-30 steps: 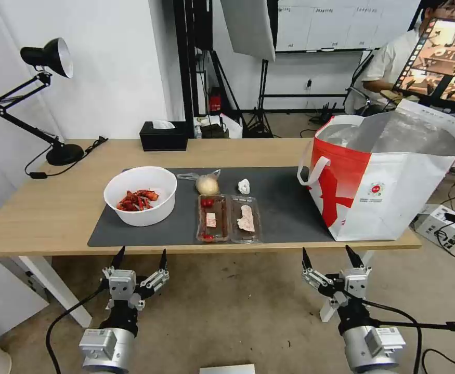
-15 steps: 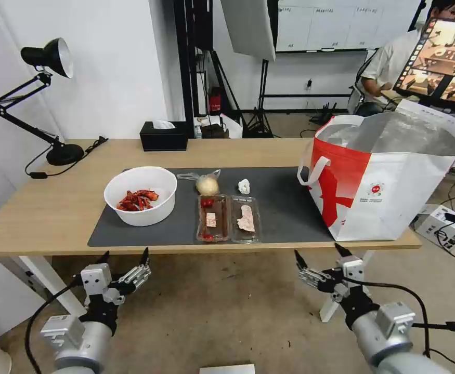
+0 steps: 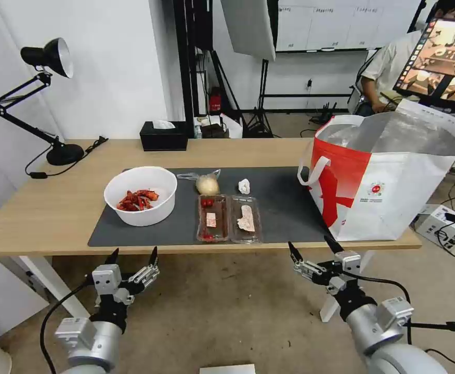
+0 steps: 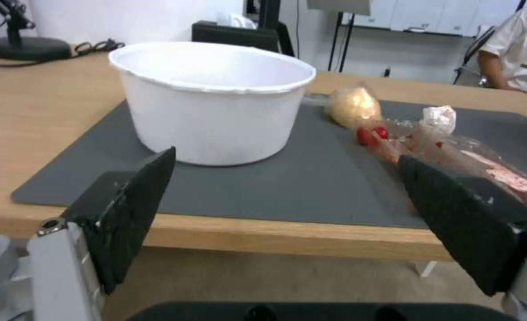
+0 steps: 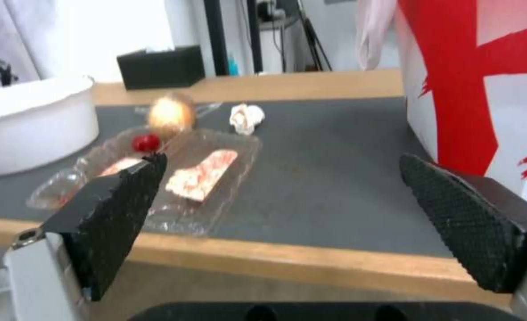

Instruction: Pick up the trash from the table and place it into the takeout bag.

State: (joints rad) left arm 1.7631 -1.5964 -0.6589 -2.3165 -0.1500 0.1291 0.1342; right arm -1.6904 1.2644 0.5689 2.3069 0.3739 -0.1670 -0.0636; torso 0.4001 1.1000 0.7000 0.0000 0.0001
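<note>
Four trash items sit on the grey mat (image 3: 284, 208) of the desk (image 3: 45, 213), nothing bagged yet. Both my claws hang in front of the desk's near edge, each spread wide and empty.

Left claw (image 3: 132, 256): white bowl (image 3: 140, 195) of red scraps sits straight ahead of it, on the mat's left part. Left wrist view puts the bowl (image 4: 213, 100) left of the midpoint between my fingertips, past the desk edge.

Right claw (image 3: 310, 247): in front of the bare stretch of mat between the clamshell tray (image 3: 229, 218) and the takeout bag (image 3: 388, 176). Tray is ahead and to its left; bag ahead and to its right, standing upright at the desk's right end, mouth open.

Tray's long axis runs front to back, short end facing me. Just behind it: bagged beige lump (image 3: 207, 184) and crumpled tissue (image 3: 244, 186), the tissue nearer the bag side.

Judgement: bowl is the left arm's pick; tray, lump and tissue sit about midway but the right arm is nearer the bag, so it suits those. Both claws are already above the desk edge. Bowl is wide for my spread; a rim grasp looks safer than straddling it.
</note>
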